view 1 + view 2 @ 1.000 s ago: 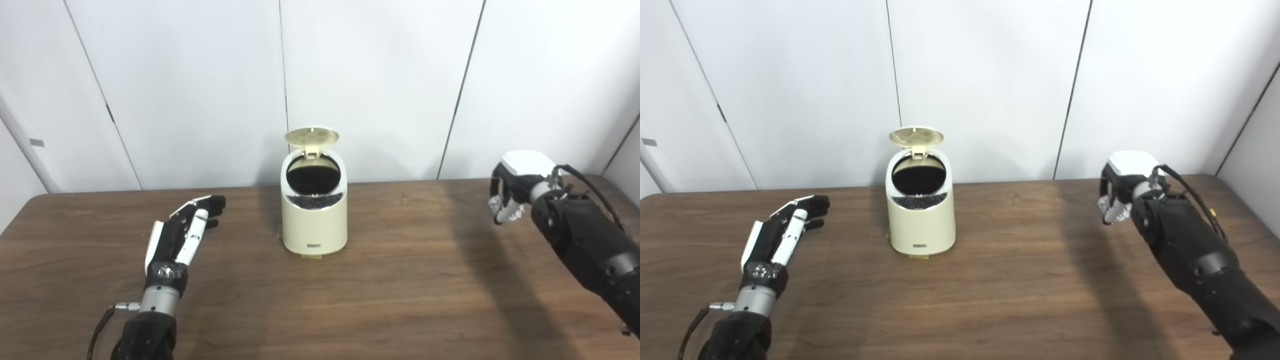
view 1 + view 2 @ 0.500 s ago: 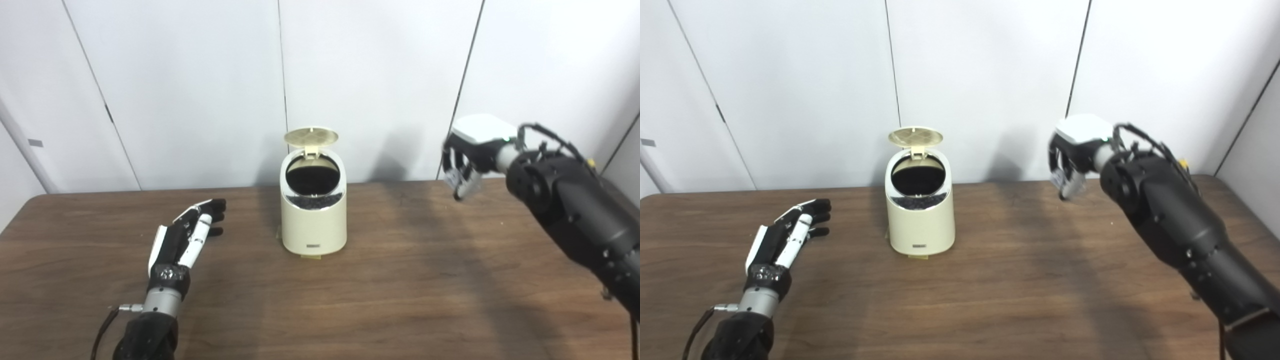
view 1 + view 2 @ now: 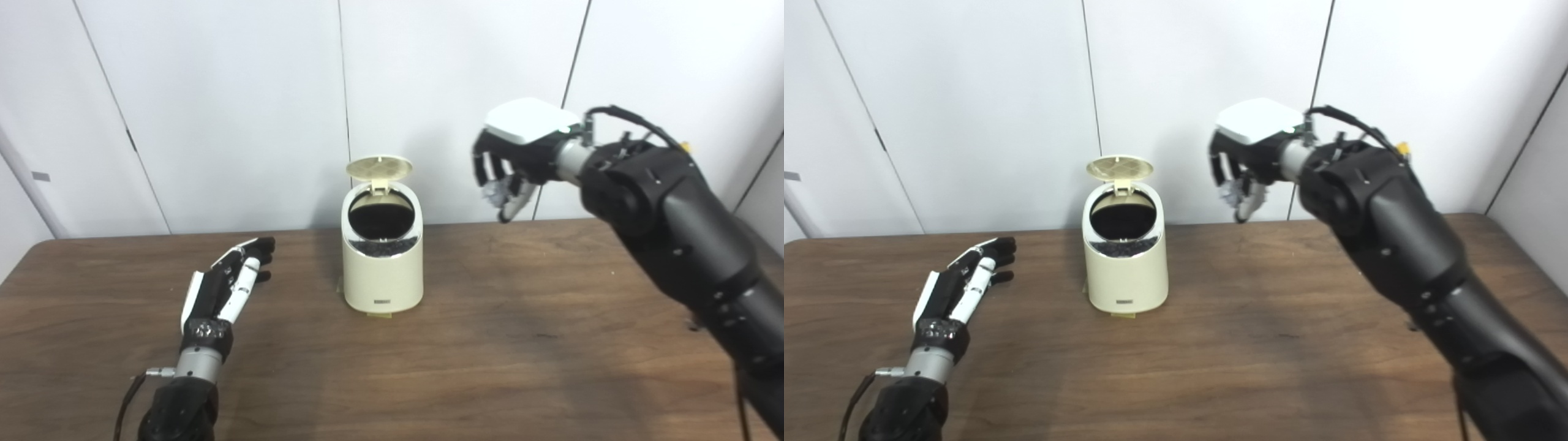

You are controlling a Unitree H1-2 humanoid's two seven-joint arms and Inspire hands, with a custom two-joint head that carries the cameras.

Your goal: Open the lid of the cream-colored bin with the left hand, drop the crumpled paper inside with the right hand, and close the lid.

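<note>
Bin (image 3: 382, 269) interior reads black, contents can't be made out. Crumpled paper (image 3: 495, 191) mostly covered by right hand (image 3: 511, 162) fingers, only a pale scrap visible. Right arm cut off at the bottom-right edge, left arm at the bottom edge. Bin's front label (image 3: 1123, 301) too small to read.

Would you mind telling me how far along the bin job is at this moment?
Done: the round lid of the cream-colored plastic bin stands open, and the left hand is held partly open above the brown wooden table. In hand: the right hand holds the crumpled white paper in the air, right of the bin's opening. Left: dropping the paper inside and closing the lid.
</note>
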